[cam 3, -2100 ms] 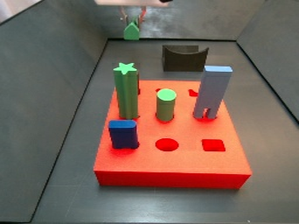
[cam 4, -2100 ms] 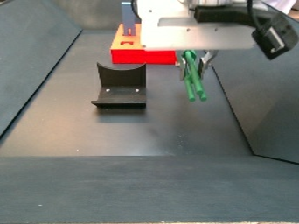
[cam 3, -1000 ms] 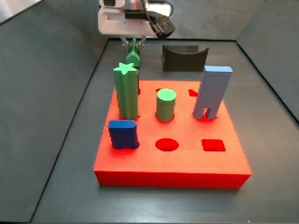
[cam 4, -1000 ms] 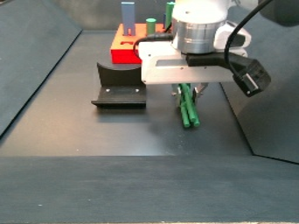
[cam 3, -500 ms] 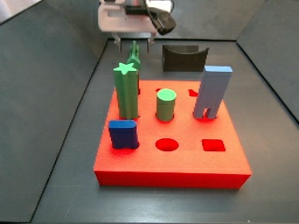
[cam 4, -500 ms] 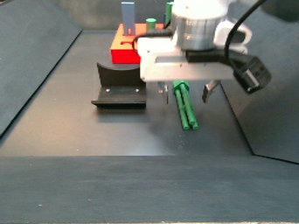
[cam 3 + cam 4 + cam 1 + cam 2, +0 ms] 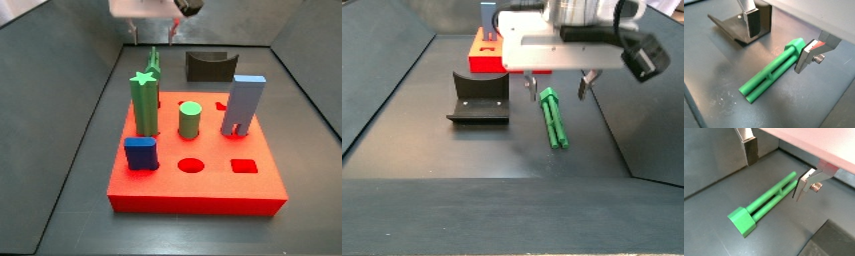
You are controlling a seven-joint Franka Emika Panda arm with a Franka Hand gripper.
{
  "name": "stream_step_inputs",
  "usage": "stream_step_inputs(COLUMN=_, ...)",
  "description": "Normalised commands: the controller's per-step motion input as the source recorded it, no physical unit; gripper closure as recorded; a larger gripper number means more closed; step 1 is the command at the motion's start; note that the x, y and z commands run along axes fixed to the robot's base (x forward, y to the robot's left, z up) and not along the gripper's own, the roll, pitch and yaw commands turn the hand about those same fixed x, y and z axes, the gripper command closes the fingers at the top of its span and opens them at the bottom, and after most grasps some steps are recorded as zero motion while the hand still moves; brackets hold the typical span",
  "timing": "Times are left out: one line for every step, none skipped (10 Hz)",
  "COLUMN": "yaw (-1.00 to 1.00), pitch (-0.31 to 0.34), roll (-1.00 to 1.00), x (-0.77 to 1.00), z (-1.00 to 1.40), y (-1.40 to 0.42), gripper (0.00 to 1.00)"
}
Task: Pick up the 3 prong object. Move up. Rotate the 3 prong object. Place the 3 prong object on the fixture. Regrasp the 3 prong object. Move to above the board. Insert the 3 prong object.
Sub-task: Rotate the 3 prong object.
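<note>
Hovering open tool [image 7: 556, 86], 3 prong object [image 7: 552, 119] lying flat beneath, untouched

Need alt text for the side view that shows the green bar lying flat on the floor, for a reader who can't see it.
The 3 prong object lies flat on the dark floor, not gripped, with the gripper open just above its far end. The fixture stands beside it, and the board sits further back, partly hidden by the arm.

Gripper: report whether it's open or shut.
Open. The gripper hangs above the 3 prong object, which lies flat on the floor, the silver fingers apart and holding nothing.
</note>
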Motion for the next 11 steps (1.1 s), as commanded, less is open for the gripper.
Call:
stream_step_inputs(yaw=0.01, pitch=0.097, roll=0.12, x=-0.03, z=0.83, y=-0.01, gripper=0.0)
stream_step_inputs(yaw=0.01, pitch=0.1, roll=0.13, x=-0.03, z=0.75, y=-0.01, gripper=0.0)
stream_step_inputs(yaw=1.0, pitch=0.0, roll=0.0, x=0.0, z=0.0, y=0.0, gripper=0.0)
stream_step_inputs(yaw=1.0, pitch=0.0, roll=0.0, x=0.0, z=-0.13, y=0.0, gripper=0.0)
stream_step_inputs(yaw=1.0, pitch=0.001, roll=0.0, x=0.0, z=-0.28, y=0.01, gripper=0.0)
stream_step_inputs(yaw=1.0, pitch=-0.001, roll=0.0, x=0.03, z=-0.25, y=0.01, gripper=0.0)
stream_step_inputs(yaw=1.0, pitch=-0.001, roll=0.0, x=0.03, z=-0.13, y=0.0, gripper=0.0)
stream_step_inputs(yaw=1.0, pitch=-0.001, roll=0.0, x=0.03, z=-0.07, y=0.0, gripper=0.0)
stream_step_inputs(yaw=1.0, pitch=-0.001, roll=0.0, x=0.02, z=-0.06, y=0.0, gripper=0.0)
stream_step_inputs(yaw=1.0, pitch=-0.001, roll=0.0, x=0.02, z=-0.06, y=0.0, gripper=0.0)
stream_step_inputs(yaw=1.0, pitch=-0.002, roll=0.0, x=0.03, z=-0.06, y=0.0, gripper=0.0)
